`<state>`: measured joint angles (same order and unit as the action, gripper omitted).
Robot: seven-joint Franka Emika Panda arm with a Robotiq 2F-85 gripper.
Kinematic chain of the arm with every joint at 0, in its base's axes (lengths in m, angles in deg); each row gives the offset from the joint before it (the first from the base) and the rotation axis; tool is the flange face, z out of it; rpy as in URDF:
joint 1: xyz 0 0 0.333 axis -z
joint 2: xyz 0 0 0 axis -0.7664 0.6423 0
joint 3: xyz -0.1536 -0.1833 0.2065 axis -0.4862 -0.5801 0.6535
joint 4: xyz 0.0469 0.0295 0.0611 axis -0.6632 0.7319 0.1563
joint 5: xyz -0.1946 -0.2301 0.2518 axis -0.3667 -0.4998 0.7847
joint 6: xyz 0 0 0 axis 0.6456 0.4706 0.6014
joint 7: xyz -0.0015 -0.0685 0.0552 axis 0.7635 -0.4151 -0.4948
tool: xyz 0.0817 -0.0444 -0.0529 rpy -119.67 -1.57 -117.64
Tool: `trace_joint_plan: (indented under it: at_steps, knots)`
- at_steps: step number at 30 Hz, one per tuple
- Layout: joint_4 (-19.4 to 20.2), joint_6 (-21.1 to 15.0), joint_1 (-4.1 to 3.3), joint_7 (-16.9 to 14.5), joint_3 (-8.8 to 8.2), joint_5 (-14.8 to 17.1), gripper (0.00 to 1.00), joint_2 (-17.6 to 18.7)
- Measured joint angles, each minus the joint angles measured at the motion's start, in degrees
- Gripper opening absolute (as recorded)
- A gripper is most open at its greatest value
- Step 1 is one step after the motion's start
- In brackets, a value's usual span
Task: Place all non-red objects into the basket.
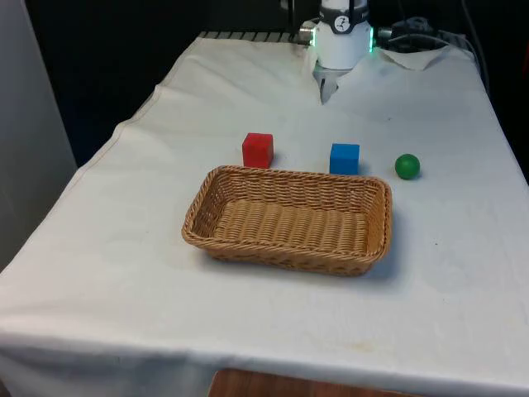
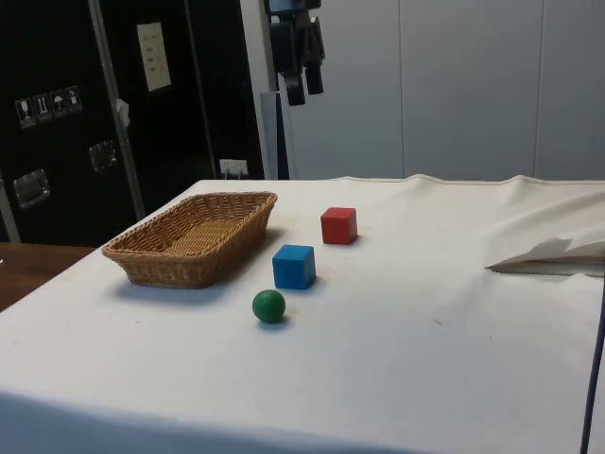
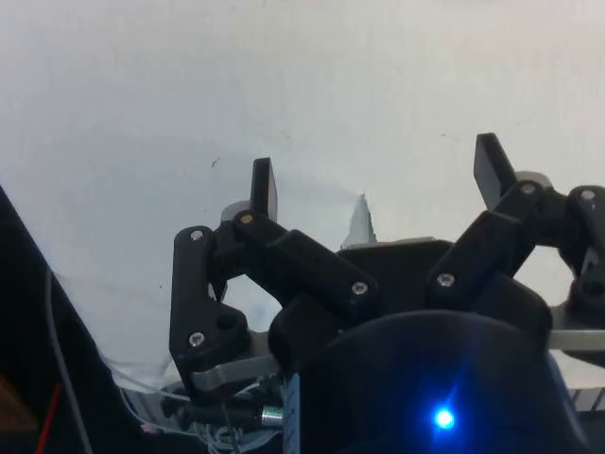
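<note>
While the gripper (image 2: 301, 90) hangs high with fingers spread, the blue cube (image 2: 294, 267) seemingly sits well below.

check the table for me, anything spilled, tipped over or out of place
Nothing stands out. The woven wicker basket sits upright and empty, with the red cube, blue cube and green ball in a row on the white cloth behind it. The open black gripper hangs high above the table.
</note>
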<state>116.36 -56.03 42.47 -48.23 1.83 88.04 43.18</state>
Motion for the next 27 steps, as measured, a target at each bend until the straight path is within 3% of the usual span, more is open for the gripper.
trace_joint_plan:
  at_steps: [10, 17, 27]
  knots:
    - [-1.9, 0.4, -0.11, 1.5, 2.12, 0.0, 1.00, 1.8]
    - [-4.6, 0.6, -0.29, 4.0, 4.81, 0.0, 1.00, 4.1]
    - [-6.1, 0.4, -0.29, 6.2, 6.59, 0.2, 1.00, 5.3]
